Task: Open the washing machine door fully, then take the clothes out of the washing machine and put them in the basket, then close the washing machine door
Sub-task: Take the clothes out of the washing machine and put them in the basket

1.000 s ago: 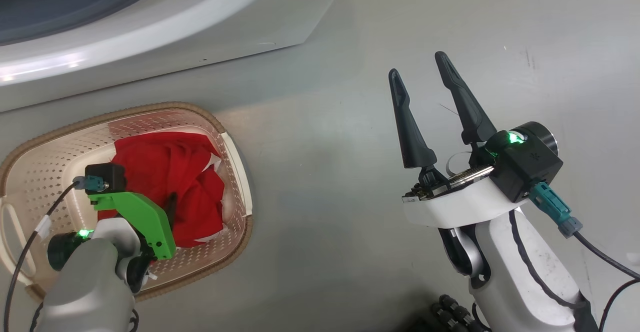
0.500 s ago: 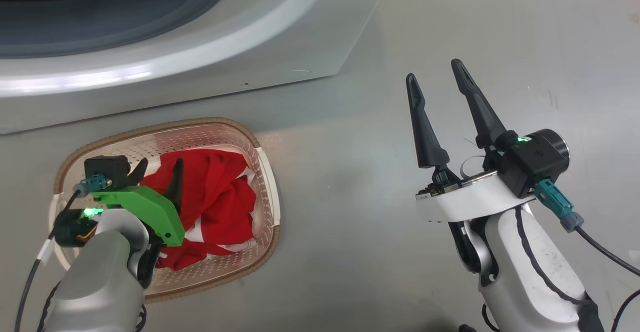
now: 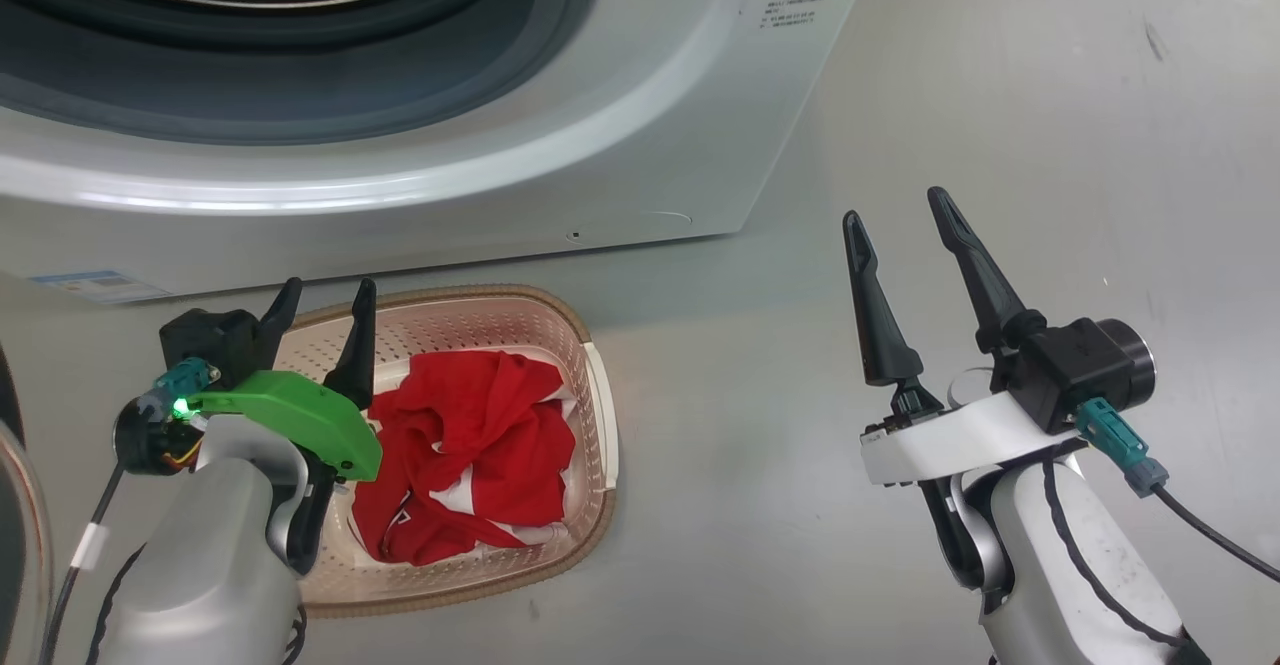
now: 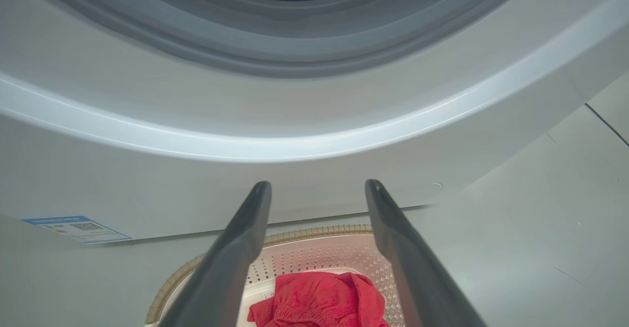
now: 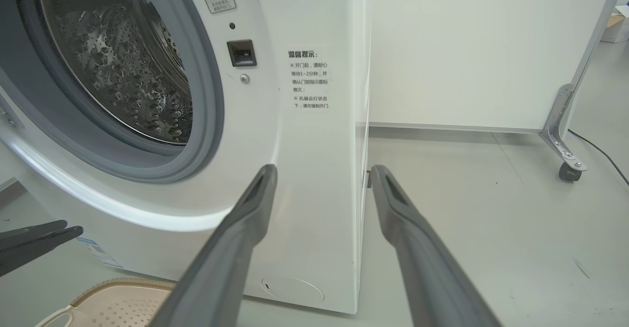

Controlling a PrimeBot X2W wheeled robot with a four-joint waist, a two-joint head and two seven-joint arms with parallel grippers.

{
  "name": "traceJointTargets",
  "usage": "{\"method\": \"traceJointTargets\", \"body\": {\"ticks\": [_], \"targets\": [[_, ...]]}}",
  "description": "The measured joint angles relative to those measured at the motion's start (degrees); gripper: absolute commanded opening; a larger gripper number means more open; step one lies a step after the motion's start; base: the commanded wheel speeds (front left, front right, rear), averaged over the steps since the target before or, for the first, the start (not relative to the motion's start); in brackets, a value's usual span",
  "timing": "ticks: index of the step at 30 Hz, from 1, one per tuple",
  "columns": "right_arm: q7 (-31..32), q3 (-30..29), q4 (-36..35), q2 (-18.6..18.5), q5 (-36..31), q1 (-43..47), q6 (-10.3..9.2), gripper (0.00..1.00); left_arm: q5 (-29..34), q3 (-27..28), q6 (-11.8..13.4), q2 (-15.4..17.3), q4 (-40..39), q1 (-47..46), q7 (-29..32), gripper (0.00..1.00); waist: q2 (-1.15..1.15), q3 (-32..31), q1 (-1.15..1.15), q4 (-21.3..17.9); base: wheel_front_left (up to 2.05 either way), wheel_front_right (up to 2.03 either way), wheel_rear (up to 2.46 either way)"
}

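Observation:
The white washing machine (image 3: pixel 620 145) stands with its mouth uncovered, and its steel drum (image 5: pixel 123 71) looks empty inside the grey gasket. On the floor in front sits the cream basket (image 3: pixel 595 415), holding the red and white clothes (image 3: pixel 480 445). My left gripper (image 3: pixel 325 295) is open and empty above the basket's far left rim, fingers pointing at the machine. The left wrist view has that gripper (image 4: pixel 317 184) over the clothes (image 4: pixel 319 300). My right gripper (image 3: pixel 895 215) is open and empty over bare floor to the basket's right. A curved sliver at the left edge may be the door (image 3: pixel 15 545).
A blue label (image 3: pixel 95 285) marks the machine's lower left corner. Grey floor (image 3: pixel 1000 95) stretches to the right of the machine. In the right wrist view a wheeled metal frame leg (image 5: pixel 565 155) and a cable stand by a white wall panel (image 5: pixel 467 46).
The head camera has tilted up, bringing more of the machine into view. My left gripper has lifted out of the basket and left the red clothes lying there. The right gripper stays open.

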Motion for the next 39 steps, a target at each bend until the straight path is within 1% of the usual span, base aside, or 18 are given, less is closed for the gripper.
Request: {"method": "traceJointTargets", "body": {"ticks": [3,7,14,19,27,39], "targets": [[0.0,-0.9,0.2,0.0,-0.1,1.2,0.23,1.0,1.2,0.4,0.0,0.0,-2.8,0.9,0.0,1.0,0.0,-1.8,0.0,0.9,0.0,0.0,0.0],[0.0,-1.3,0.4,0.0,-0.4,2.6,0.47,1.0,2.5,2.9,0.4,0.2,-10.2,1.5,0.1,1.0,0.0,-4.1,0.0,2.0,0.0,0.0,0.0],[0.0,-1.7,0.9,0.0,-0.4,4.0,1.45,1.0,5.4,5.5,2.5,0.8,-18.8,5.5,0.1,1.0,0.0,-7.7,0.0,3.7,0.0,0.0,0.0],[0.0,-2.1,1.1,0.0,-0.4,5.4,1.51,1.0,6.5,6.7,3.6,1.1,-23.2,9.6,0.1,1.0,0.0,-10.1,0.0,4.1,0.0,0.0,0.0],[0.0,-3.2,1.4,0.1,-0.1,8.3,1.48,1.0,8.3,7.4,5.4,1.1,-28.0,17.0,0.1,1.0,0.0,-13.6,0.0,4.2,0.0,0.0,0.0],[0.0,-4.3,1.5,0.2,1.0,13.3,1.32,1.0,9.1,7.1,6.4,0.8,-31.8,26.8,0.1,1.0,0.0,-18.4,-0.01,4.0,0.0,0.0,0.0]]}}
